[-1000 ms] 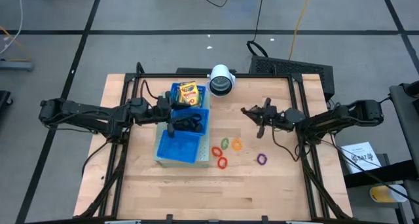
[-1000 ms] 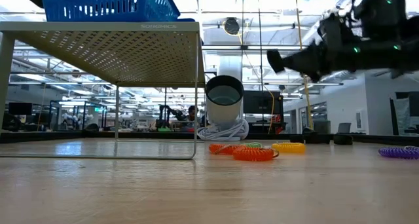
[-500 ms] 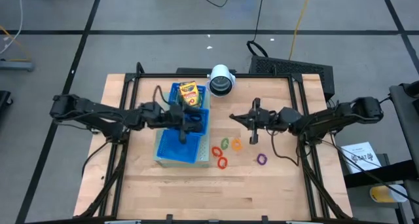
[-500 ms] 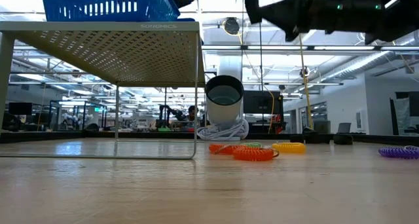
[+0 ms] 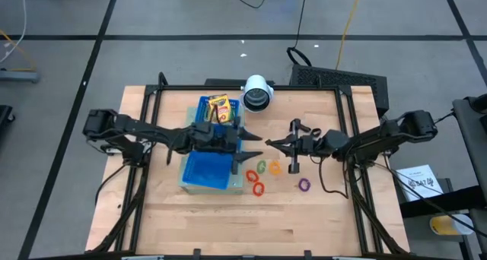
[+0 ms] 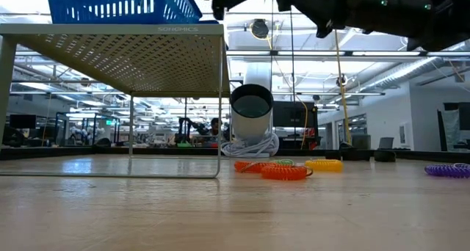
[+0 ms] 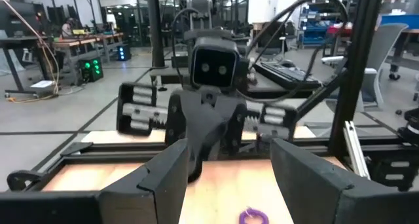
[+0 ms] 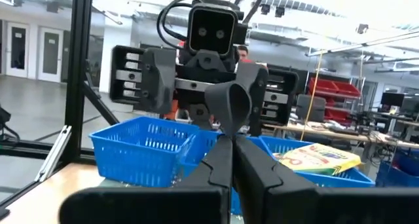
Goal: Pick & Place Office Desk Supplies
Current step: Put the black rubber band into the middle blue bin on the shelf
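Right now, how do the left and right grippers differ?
The left gripper is open and reaches past the blue tray's right edge; the right gripper is shut and hangs over bare table above the coloured rings. The left is empty, the right holds a black strap; both are raised and point at each other, tips close.

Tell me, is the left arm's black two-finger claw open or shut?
Open. The left gripper hangs past the blue plastic tray, its two dark fingers spread apart with nothing between them, tips facing the right gripper.

Matt pale wood table (image 5: 319, 207) — glossy blue plastic mesh tray (image 5: 205, 172), perforated metal shelf (image 6: 139, 56).
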Available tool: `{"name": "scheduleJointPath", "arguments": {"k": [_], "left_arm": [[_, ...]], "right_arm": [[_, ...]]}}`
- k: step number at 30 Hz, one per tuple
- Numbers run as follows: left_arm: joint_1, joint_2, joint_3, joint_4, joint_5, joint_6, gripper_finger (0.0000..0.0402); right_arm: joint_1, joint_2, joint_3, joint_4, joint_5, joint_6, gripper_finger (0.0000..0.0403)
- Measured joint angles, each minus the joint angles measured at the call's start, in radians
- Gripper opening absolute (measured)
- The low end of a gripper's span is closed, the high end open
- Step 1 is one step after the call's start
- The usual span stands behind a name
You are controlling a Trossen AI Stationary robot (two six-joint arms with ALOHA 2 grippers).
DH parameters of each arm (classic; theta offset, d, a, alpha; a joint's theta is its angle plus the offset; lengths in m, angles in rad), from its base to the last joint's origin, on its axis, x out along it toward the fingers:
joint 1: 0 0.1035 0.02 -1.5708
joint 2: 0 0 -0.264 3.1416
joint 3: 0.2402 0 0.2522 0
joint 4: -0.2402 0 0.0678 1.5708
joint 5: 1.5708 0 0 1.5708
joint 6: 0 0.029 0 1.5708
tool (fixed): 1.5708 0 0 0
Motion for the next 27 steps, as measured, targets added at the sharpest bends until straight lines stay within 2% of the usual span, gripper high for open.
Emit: {"name": "scheduleJointPath", "arguments": {"k": [7,17,21,27], "left_arm": [[0.006,0.071,0.06,0.0,-0.006,0.025,0.0223],[0.008,0.084,0.073,0.004,-0.006,0.071,0.022],[0.008,0.084,0.073,0.002,-0.006,0.072,0.019],[0.008,0.084,0.073,-0.004,-0.006,0.072,0.0111]], "right_arm": [[0.0,0.073,0.007,0.097,-0.002,0.0,0.0],[0.0,0.096,0.031,0.063,-0.003,0.001,0.0],[0.0,0.096,0.031,0.058,-0.003,0.001,0.0],[0.0,0.096,0.031,0.054,-0.002,0.001,0.0]]}}
